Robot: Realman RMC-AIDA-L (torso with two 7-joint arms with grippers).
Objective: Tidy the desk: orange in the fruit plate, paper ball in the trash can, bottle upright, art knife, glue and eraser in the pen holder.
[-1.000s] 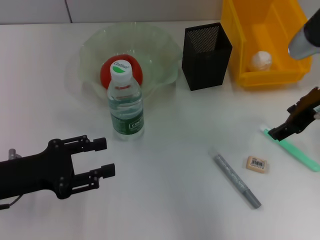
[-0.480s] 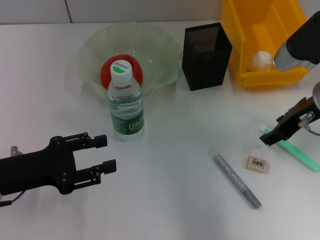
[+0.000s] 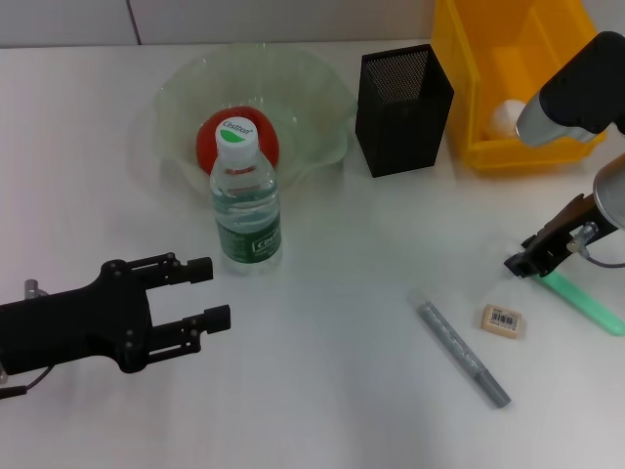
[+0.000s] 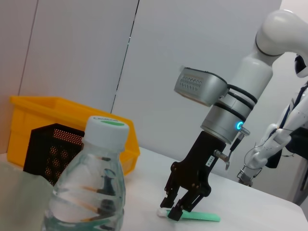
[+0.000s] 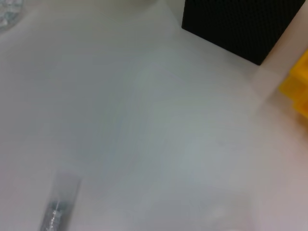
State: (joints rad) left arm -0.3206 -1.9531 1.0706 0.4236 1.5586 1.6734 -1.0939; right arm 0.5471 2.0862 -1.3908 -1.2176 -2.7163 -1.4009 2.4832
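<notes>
The orange (image 3: 210, 142) lies in the pale-green fruit plate (image 3: 312, 93), and the bottle (image 3: 246, 205) stands upright in front of it. The paper ball (image 3: 500, 115) rests in the yellow trash can (image 3: 469, 88), partly behind my right arm. My right gripper (image 3: 518, 264) is down at the white end of the green art knife (image 3: 586, 303), closing, its fingers either side of that end (image 4: 179, 211). The tan eraser (image 3: 503, 320) and grey glue stick (image 3: 464, 354) lie on the table. The black pen holder (image 3: 402, 96) stands behind. My left gripper (image 3: 210, 291) hovers open, holding nothing, in front of the bottle.
The white table's front edge is near my left arm. The pen holder (image 4: 53, 151) and trash can (image 4: 48, 108) stand close together at the back right. The glue stick (image 5: 57, 216) lies between the bottle and the eraser.
My right gripper has shifted a little left along the art knife to its white end. The knife lies where it was. The left gripper has barely moved.
</notes>
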